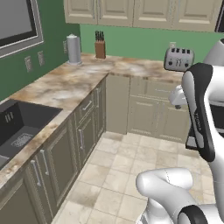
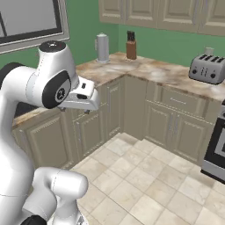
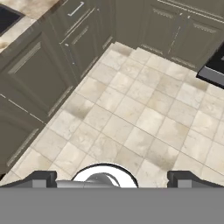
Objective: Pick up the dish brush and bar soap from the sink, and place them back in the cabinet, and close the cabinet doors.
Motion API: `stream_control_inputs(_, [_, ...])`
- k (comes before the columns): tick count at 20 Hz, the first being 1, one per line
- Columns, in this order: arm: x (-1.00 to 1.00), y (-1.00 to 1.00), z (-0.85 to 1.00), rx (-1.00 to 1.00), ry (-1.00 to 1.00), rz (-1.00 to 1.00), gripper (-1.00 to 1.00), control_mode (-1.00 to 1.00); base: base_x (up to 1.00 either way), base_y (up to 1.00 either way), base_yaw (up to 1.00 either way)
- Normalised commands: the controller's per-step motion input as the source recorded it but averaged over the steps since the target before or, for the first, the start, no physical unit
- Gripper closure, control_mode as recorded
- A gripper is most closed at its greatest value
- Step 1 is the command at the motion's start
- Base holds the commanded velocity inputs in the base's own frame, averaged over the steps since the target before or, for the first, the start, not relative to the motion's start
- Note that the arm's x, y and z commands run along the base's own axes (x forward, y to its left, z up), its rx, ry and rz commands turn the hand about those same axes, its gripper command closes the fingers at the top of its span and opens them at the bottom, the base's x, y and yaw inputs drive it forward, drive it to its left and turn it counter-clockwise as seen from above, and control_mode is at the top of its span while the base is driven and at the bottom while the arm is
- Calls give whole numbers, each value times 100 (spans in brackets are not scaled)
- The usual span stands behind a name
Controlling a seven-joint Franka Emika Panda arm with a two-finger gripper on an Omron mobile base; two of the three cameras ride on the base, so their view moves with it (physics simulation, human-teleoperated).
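Note:
The sink (image 1: 30,120) is a dark basin set in the marble counter at the lower left, with a grey ribbed insert (image 1: 21,140) on its floor. A corner of the sink (image 3: 6,17) also shows at the top left of the hand view. The dish brush and the bar soap are out of view. The cabinet and the cabinet doors are in view. My gripper (image 3: 112,178) hangs high over the tiled floor and points down at it. It is open, its fingertips (image 3: 43,177) far apart with nothing between them. The hand (image 2: 83,97) sits in front of the counter cabinets.
Marble counter (image 1: 65,83) runs along the left wall and round the corner, with low cabinets (image 1: 87,127) under it. On it stand a grey canister (image 1: 73,49), a knife block (image 1: 100,46) and a toaster (image 1: 179,59). A dark stove (image 2: 217,145) is at the right. Tiled floor (image 3: 140,109) lies open between them.

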Motion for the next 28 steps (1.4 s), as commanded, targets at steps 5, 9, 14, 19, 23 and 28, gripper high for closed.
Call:
stream_control_inputs(5, [0,0,0,0,0,0,-100,100,1,8,32])
stream_control_inputs(9, [0,0,0,0,0,0,-100,100,0,11,32])
stream_control_inputs(14, [0,0,0,0,0,0,-100,100,12,32,30])
stream_control_inputs(19, [0,0,0,0,0,0,-100,100,34,27,31])
stream_control_inputs(23, [0,0,0,0,0,0,-100,100,42,13,29])
stream_control_inputs(28, [0,0,0,0,0,0,-100,100,33,0,27])
